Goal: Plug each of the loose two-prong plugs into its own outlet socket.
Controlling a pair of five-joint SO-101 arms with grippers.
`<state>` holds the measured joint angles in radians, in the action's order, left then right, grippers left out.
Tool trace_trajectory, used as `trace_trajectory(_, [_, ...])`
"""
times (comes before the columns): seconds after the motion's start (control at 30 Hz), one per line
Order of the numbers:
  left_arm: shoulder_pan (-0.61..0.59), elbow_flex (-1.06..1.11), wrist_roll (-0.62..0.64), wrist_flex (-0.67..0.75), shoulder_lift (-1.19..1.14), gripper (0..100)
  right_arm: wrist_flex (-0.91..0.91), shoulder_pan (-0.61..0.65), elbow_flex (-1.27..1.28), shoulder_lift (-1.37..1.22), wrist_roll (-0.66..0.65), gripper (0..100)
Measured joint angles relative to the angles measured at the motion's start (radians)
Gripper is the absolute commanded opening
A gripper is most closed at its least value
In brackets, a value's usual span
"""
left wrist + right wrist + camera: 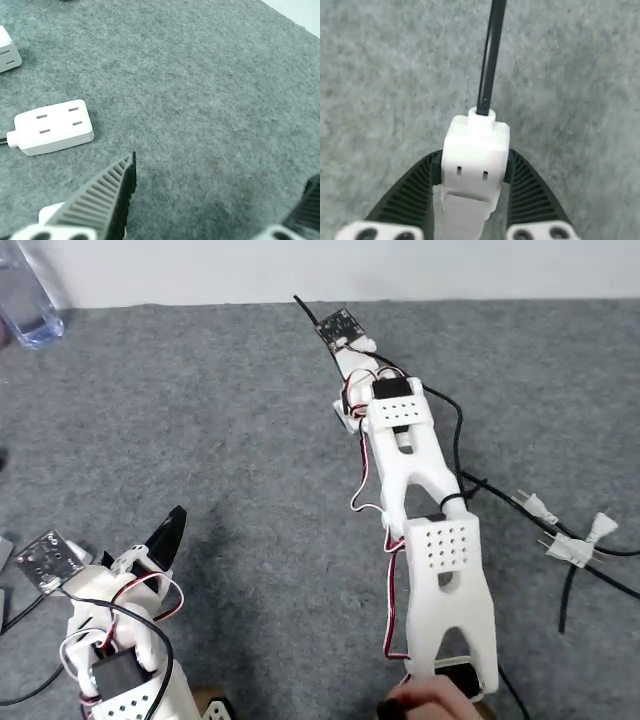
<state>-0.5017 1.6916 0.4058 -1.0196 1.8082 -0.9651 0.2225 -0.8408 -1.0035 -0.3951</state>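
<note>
My right gripper (470,165) is shut on a white outlet socket (475,150) with two slots facing the camera; its black cord (491,55) runs away over the grey felt. In the high view the right arm (400,430) stretches toward the table's far side. Three loose two-prong plugs (537,508) (575,548) on black cords lie at the right, beside that arm. My left gripper (225,167) is open above bare felt, one black finger (165,535) showing near the front left. A white outlet socket (52,126) lies flat beside it, and another socket (6,50) sits farther off.
A clear plastic bottle (25,300) stands at the far left corner. A person's hand (430,702) rests at the right arm's base. Black cords (570,605) trail over the right side of the grey felt (220,420).
</note>
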Motion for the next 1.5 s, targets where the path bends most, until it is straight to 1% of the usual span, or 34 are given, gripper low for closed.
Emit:
trace_trajectory(0.37, [0.000, 0.000, 0.000, 0.000, 0.000, 48, 0.002, 0.003, -0.359, -0.279, 0.000, 0.8])
trace_trajectory(0.67, [0.000, 0.000, 0.000, 0.000, 0.000, 48, -0.034, 0.003, -0.535, -0.382, -0.002, 1.5])
trace_trajectory(0.73, [0.000, 0.000, 0.000, 0.000, 0.000, 48, -0.044, 0.003, -0.557, -0.388, -0.002, 6.7])
trace_trajectory(0.87, [0.000, 0.000, 0.000, 0.000, 0.000, 48, -0.098, 0.005, -0.594, -0.397, 0.002, 26.4])
trace_trajectory(0.93, [0.000, 0.000, 0.000, 0.000, 0.000, 48, -0.140, 0.006, -0.611, -0.399, 0.000, 31.6])
trace_trajectory(1.33, [0.000, 0.000, 0.000, 0.000, 0.000, 48, -0.293, 0.006, -0.710, -0.411, -0.002, 30.1])
trace_trajectory(1.5, [0.000, 0.000, 0.000, 0.000, 0.000, 48, -0.321, 0.006, -0.721, -0.413, -0.002, 27.7])
